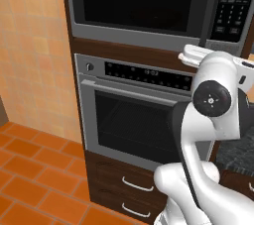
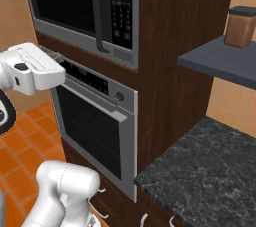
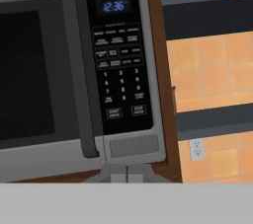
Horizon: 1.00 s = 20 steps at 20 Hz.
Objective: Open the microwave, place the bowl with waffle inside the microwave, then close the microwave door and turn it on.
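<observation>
From the left base view the microwave [image 1: 149,6] sits built into the dark wood column at about twelve o'clock, its door [image 1: 134,1] shut, the black window dark, and the keypad panel [image 1: 233,6] off at one o'clock. Directly under it, at about six o'clock from the microwave, is the steel-framed oven [image 1: 139,115] with its horizontal bar handle, and below that two wooden drawers [image 1: 124,189]. The white arm [image 1: 213,120] climbs from five o'clock, and its hand reaches up toward the microwave's lower right corner; the finger ends are too small to make out here. From the right base view the microwave shows at eleven o'clock with its dark vertical handle [image 2: 100,16] just left of the keypad, the oven below it, a dark speckled counter [image 2: 210,171] at four o'clock, and a brown jar [image 2: 242,26] on a shelf [image 2: 215,61] at two o'clock. The hand comes in from nine o'clock, level with the gap between microwave and oven. In the hand view the gripper [image 3: 126,172] sits at six o'clock with its two tips pressed together, holding nothing, just below the microwave's bottom edge; the keypad and lit clock rise toward twelve o'clock, the handle at ten o'clock, and tiled wall [image 3: 212,70] at three o'clock.
</observation>
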Motion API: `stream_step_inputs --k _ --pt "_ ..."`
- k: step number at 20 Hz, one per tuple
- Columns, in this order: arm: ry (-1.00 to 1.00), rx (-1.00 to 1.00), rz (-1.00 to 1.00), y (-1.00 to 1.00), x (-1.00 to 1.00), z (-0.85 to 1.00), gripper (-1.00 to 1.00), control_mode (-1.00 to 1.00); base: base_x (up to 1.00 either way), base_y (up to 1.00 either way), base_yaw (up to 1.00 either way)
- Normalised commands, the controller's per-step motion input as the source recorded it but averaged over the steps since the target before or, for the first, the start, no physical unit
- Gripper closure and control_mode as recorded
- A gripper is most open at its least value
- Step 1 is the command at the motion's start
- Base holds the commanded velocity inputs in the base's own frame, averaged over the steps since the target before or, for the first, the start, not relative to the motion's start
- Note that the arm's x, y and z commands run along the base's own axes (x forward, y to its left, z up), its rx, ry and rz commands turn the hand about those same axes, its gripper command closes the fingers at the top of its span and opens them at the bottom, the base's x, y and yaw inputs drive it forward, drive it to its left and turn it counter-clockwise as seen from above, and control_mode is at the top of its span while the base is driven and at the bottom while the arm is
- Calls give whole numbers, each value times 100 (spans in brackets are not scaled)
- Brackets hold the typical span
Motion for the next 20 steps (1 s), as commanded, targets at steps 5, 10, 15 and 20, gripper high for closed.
stream_step_inputs --k 5,10,15,20 --pt "0 0 4 -7 19 0 100 -100 0 0 0" --pt "-1 0 6 -15 9 3 100 -100 0 0 0" --pt "6 0 1 0 22 28 100 -100 0 0 0" --pt "12 0 1 -1 24 8 100 -100 0 0 0"
